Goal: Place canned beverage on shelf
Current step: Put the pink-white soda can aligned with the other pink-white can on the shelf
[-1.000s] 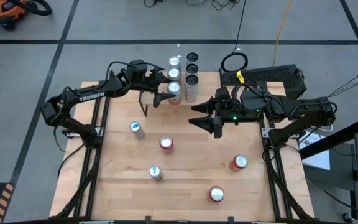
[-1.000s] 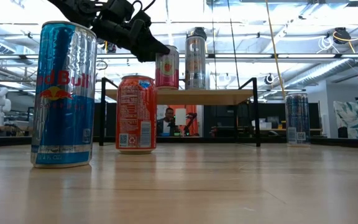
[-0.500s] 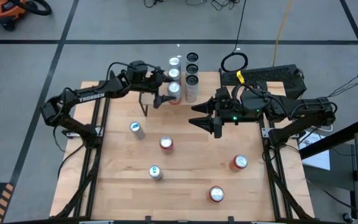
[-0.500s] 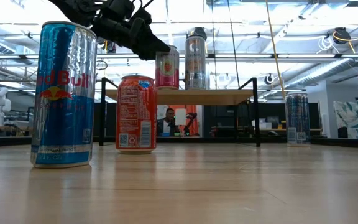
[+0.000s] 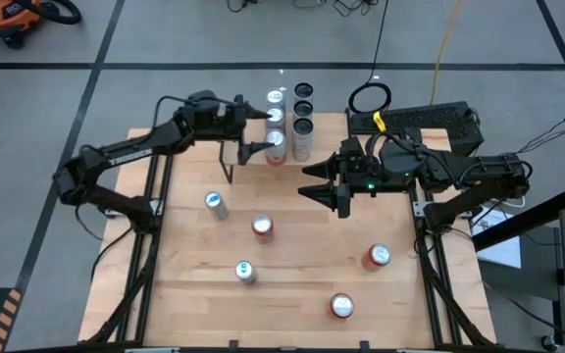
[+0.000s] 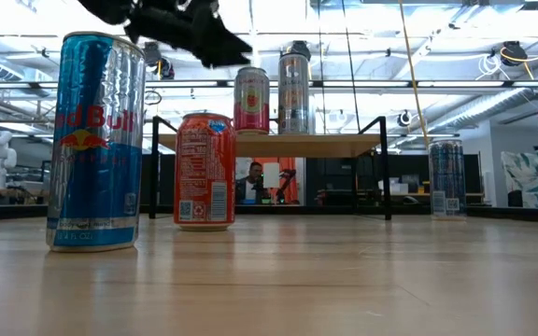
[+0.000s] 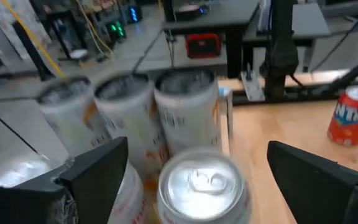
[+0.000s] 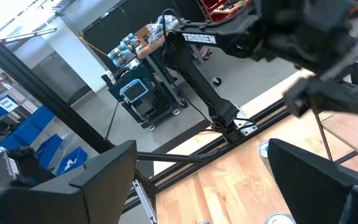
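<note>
The shelf (image 6: 278,144), light wood on thin black legs, stands at the table's far edge. It carries several cans (image 5: 302,108) standing upright. The pink can (image 6: 251,100) stands at its near left; it also shows in the high view (image 5: 277,143) and the left wrist view (image 7: 202,182). My left gripper (image 5: 262,130) is open and empty, above and just left of the pink can, one finger on either side without touching, as the left wrist view (image 7: 197,146) shows. My right gripper (image 5: 324,192) is open and empty above the table's middle.
Loose cans stand upright on the tabletop: a blue Red Bull can (image 5: 215,204), an orange can (image 5: 262,226), a silver-topped can (image 5: 245,272), and two red cans (image 5: 378,256) (image 5: 341,306) at the near right. A dark keyboard-like box (image 5: 425,120) lies at the far right.
My left gripper has risen a little, staying near the pink can. The can stays upright on the shelf.
</note>
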{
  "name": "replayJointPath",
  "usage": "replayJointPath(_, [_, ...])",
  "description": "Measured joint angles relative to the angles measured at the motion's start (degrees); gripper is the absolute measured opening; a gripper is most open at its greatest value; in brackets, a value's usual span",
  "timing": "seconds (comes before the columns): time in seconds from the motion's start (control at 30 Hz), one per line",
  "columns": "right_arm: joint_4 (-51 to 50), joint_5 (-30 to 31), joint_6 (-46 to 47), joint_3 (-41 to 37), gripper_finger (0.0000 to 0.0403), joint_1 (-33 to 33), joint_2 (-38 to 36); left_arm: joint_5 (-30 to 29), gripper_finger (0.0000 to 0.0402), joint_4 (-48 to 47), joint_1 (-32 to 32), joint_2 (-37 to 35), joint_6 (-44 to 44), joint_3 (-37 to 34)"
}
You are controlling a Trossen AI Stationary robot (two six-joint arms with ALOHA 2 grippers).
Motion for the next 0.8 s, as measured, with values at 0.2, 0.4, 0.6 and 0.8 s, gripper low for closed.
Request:
replayJointPath(0.2, [-2.0, 1.6, -0.2, 0.0, 0.0341, 0.0, 0.0, -7.7, 0.0379, -11.8, -3.9, -7.4, -1.7, 4.0])
replayJointPath(0.4, [-6.5, 6.3, -2.6, 0.0, 0.0341, -0.3, 0.0, -13.8, 0.0367, -26.5, -14.0, -10.8, -10.3, 4.2])
replayJointPath(0.6, [-7.0, 7.5, -7.4, 0.0, 0.0341, -1.8, 0.0, -24.9, 0.0308, -27.7, -24.8, -6.9, -18.1, 4.2])
replayJointPath(0.8, [-8.2, 7.4, -10.3, 0.0, 0.0341, -3.5, 0.0, -38.0, 0.0254, -25.7, -27.8, 1.2, -18.2, 4.1])
